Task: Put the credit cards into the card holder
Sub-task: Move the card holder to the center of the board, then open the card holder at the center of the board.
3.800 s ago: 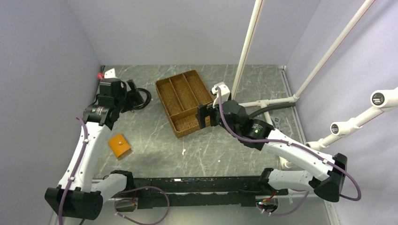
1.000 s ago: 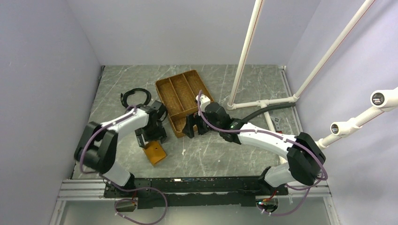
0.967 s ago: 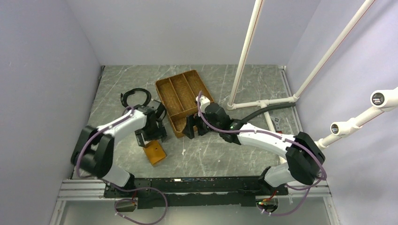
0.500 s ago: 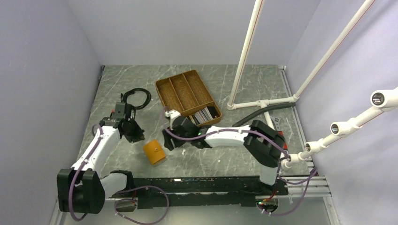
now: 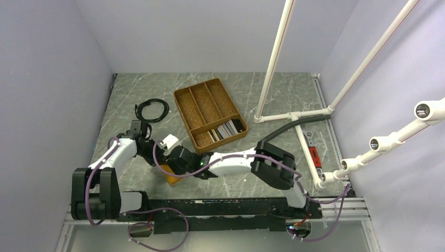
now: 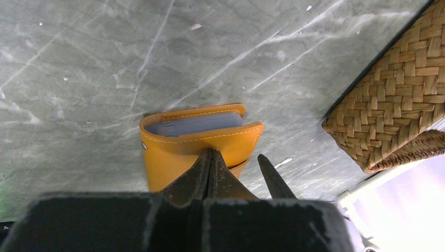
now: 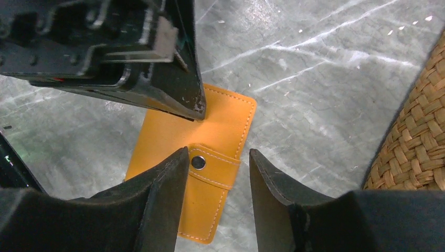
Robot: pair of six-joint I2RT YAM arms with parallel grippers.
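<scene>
The card holder is an orange leather wallet lying closed on the marble table, its snap strap fastened. In the left wrist view the card holder shows a pale grey lining at its far edge. My left gripper is shut, empty, with its tip resting on the holder's top. My right gripper hovers over the holder with jaws apart, astride the strap. Its left finger is beside the snap; the right finger stands off the strap. The credit cards lie in the near compartment of the wicker tray.
The brown wicker tray stands just right of the holder, and its corner shows close by in the left wrist view. A coiled black cable lies at the back left. White pipes and a red-handled tool are at the right.
My right arm swung from the tray's front left to above the holder, its jaws narrowing. My left gripper closed and came down onto the holder.
</scene>
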